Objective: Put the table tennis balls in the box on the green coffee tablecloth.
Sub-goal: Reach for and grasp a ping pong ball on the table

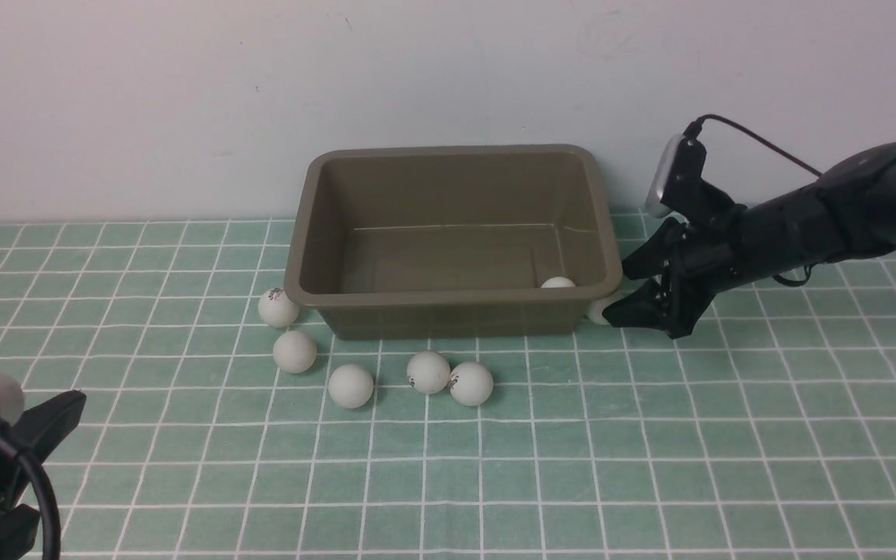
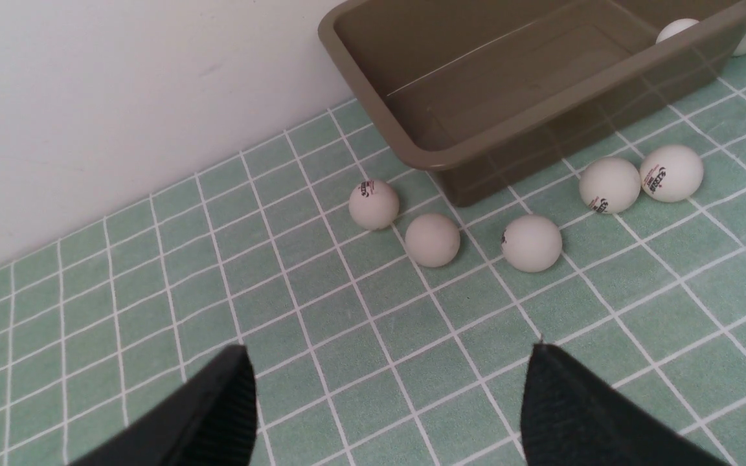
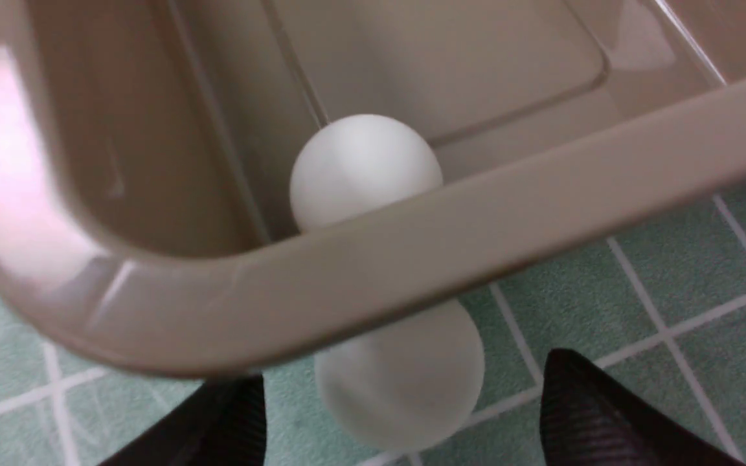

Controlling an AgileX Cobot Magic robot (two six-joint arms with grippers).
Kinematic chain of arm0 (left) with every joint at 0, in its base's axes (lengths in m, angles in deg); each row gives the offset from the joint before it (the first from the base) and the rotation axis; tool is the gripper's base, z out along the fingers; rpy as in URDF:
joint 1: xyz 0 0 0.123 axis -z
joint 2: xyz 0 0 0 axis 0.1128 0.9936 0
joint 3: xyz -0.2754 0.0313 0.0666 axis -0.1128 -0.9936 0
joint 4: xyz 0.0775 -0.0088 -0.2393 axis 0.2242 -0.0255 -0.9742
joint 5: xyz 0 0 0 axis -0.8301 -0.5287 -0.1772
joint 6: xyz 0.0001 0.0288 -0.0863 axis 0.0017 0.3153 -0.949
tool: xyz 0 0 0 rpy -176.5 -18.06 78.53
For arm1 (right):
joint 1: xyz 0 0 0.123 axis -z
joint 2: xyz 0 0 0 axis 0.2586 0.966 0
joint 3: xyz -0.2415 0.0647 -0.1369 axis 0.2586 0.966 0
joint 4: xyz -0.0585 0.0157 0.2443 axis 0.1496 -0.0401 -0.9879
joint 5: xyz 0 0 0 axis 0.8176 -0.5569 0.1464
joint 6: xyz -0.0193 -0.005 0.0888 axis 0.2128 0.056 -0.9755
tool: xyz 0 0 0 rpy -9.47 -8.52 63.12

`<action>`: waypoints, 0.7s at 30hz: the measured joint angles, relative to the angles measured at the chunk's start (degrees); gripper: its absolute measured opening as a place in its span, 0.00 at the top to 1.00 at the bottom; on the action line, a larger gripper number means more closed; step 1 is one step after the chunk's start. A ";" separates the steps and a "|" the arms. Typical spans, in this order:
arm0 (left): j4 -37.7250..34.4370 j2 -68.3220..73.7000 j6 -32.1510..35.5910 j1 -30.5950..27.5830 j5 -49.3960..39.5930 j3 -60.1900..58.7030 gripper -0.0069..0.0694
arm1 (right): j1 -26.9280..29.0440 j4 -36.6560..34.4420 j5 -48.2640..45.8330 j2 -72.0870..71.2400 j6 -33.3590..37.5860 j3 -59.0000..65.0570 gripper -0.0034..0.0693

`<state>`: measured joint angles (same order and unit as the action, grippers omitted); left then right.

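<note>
The olive-brown box [image 1: 456,295] stands on the green coffee tablecloth [image 1: 650,467] against the wall. One table tennis ball [image 1: 558,283] lies inside it, in its front right corner. Another ball [image 1: 598,309] rests on the cloth just outside that corner, partly under the rim [image 3: 476,239]. My right gripper [image 1: 617,294] is open around this ball [image 3: 405,388], with a gap on each side. Several more balls [image 1: 351,386] lie in front of the box and at its left corner. My left gripper [image 2: 387,348] is open and empty, high at the front left, well short of them.
The white wall runs right behind the box. The ball by the right gripper is tucked against the box wall under the flared rim. Two of the front balls [image 2: 609,185] touch each other.
</note>
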<state>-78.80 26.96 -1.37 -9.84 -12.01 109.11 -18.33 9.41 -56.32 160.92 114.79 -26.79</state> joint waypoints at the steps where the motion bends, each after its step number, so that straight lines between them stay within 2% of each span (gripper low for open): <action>1: 0.00 0.00 0.00 0.00 0.00 0.00 0.26 | -0.24 -0.21 0.45 0.15 0.27 0.00 0.25; 9: 0.00 0.00 0.00 0.00 0.00 0.00 0.26 | -1.58 -2.62 4.19 2.25 1.41 0.00 0.26; 14: 0.00 0.00 0.00 0.00 0.00 0.00 0.26 | -1.58 -2.99 4.50 2.89 0.59 0.00 0.38; 16: 0.00 0.00 0.00 0.00 0.00 0.00 0.26 | -1.58 -3.25 4.42 3.08 0.45 0.00 0.47; 21: 0.00 0.00 0.00 0.00 0.00 0.00 0.26 | -1.51 -4.06 3.85 3.08 0.32 -0.04 0.47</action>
<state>-78.80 26.96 -1.37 -9.84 -12.01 109.11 -19.84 5.35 -52.47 164.01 115.11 -26.84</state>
